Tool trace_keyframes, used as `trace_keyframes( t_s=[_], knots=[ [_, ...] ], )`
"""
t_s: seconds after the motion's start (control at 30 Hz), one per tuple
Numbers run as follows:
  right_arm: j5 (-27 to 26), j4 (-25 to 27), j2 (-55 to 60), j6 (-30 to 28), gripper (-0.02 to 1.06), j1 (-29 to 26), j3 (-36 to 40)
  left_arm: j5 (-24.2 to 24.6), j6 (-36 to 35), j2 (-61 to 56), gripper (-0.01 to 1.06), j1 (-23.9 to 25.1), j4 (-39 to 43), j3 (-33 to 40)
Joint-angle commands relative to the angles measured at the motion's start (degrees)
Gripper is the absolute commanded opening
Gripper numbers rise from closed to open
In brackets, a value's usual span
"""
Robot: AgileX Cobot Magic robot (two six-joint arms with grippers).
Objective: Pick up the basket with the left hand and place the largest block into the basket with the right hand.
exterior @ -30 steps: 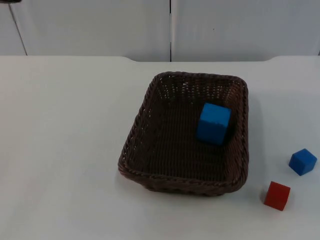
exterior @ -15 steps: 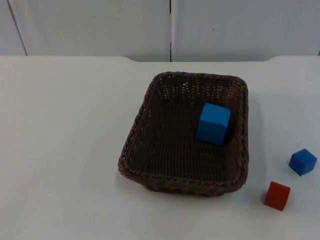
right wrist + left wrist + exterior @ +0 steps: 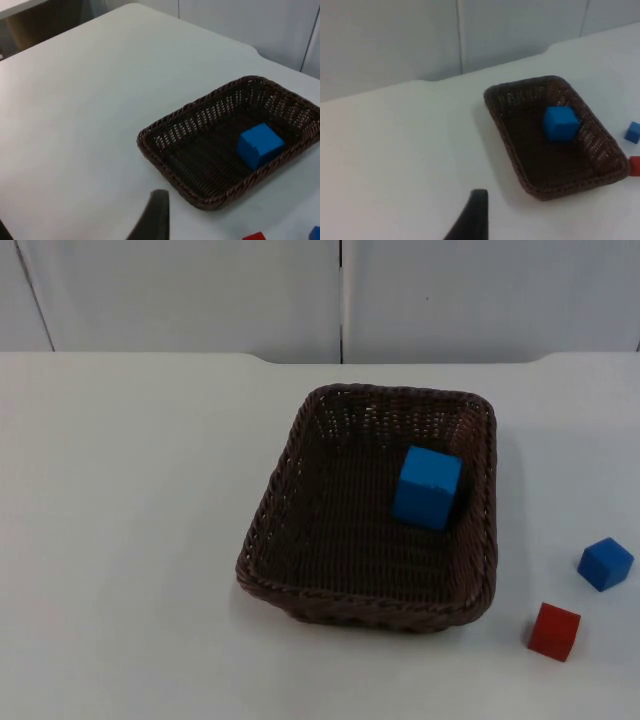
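Observation:
A dark brown wicker basket rests on the white table right of centre. The largest block, a blue cube, lies inside it against the right wall. The left wrist view takes in the basket and the big cube from a distance, with my left gripper held high and well back from them. My right gripper is likewise raised and far from the basket and the cube. Both arms wait away from the table's middle.
A small blue block and a small red block lie on the table to the right of the basket. The grey partition wall closes the far edge. Open white table spreads to the left.

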Motion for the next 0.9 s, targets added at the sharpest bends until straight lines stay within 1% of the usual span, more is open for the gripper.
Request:
trace_keyframes(
  t_s=[0.0,0.17,0.27,0.3,0.43,0.67,0.77,0.87],
  knots=[
    [0.52,0.34,-2.23,0.2,0.82,-0.15,1.22,1.04,-1.33,-1.75,0.87,-0.21,1.93,0.17],
    [0.59,0.59,-6.28,0.2,0.82,-0.15,2.41,1.87,-1.37,-3.76,0.87,-0.21,2.05,0.4],
    [1.85,0.59,-9.62,0.2,0.82,-0.15,2.45,1.71,-1.58,-5.45,0.87,-0.21,1.93,3.47],
    [1.85,0.59,-9.62,0.2,0.82,-0.15,2.45,1.71,-1.58,-5.45,0.87,-0.21,1.93,3.47],
    [6.51,0.59,-13.24,0.2,0.82,-0.15,2.45,1.59,-1.58,-8.02,0.87,-0.21,2.52,8.93],
    [9.58,0.59,-17.79,0.2,0.82,-0.15,2.55,1.47,-0.53,-12.89,0.87,-0.21,3.55,11.91],
    [11.05,0.59,-19.27,0.2,0.82,-0.15,2.55,1.19,-0.53,-13.53,0.87,-0.21,3.41,13.66],
    [12.31,0.59,-20.96,0.2,0.82,-0.15,2.55,1.93,-0.89,-13.53,0.87,-0.21,3.17,14.85]
  ],
)
